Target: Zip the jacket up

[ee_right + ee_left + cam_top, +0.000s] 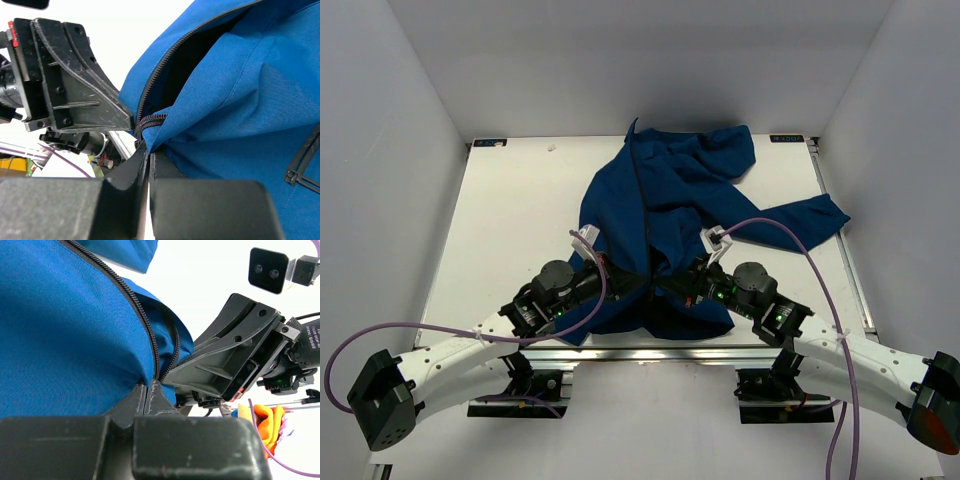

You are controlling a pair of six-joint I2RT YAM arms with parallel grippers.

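Note:
The royal-blue jacket (665,200) lies crumpled on the white table (510,230), with its dark zipper line (642,210) running from the collar down to the near hem. My left gripper (625,278) and right gripper (678,285) meet at that hem, close together. In the left wrist view my left gripper (149,386) is shut on the jacket's edge where the zipper teeth (145,325) end. In the right wrist view my right gripper (148,149) is shut on the other zipper edge (152,120). Above it the front gapes and black lining (190,65) shows.
One sleeve (805,220) spreads toward the table's right edge. White walls enclose the table on three sides. A metal rail (660,348) runs along the near edge. Purple cables (820,270) loop over each arm. Orange and yellow items (267,420) show beyond the right gripper.

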